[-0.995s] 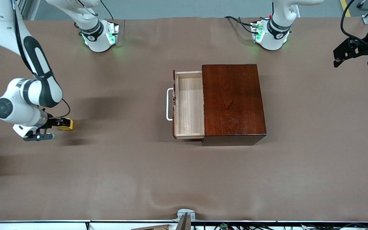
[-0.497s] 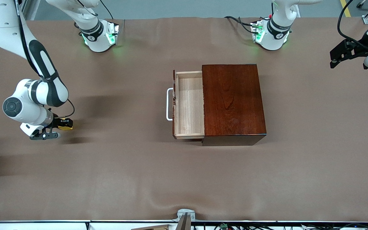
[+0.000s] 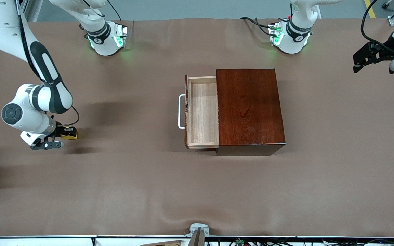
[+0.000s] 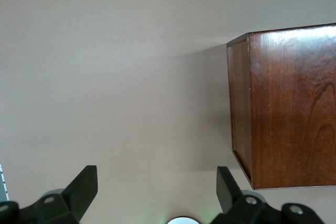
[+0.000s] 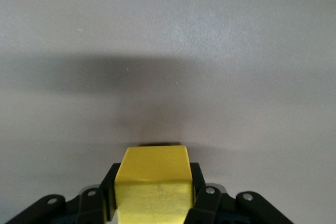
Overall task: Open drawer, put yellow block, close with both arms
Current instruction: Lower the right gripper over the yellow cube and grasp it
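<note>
The drawer (image 3: 202,112) stands pulled out of its reddish-brown wooden box (image 3: 249,107) in the middle of the table (image 3: 197,191), pale lining bare, white bar handle (image 3: 181,111) facing the right arm's end. In the past second nothing about the box has shifted; what changed is mine: my right arm drew in over the yellow block (image 3: 69,133), and the right gripper (image 3: 62,133) has its fingers pressed on the cube's two sides (the right wrist view shows it seated between them, low at the table). I judge the grasp made, so lifting and carrying come next. The stretch of table between block and drawer holds nothing; the upright drawer front is the only thing to clear. My left gripper (image 4: 157,195) waits spread wide, empty, over the table near the left arm's end.
</note>
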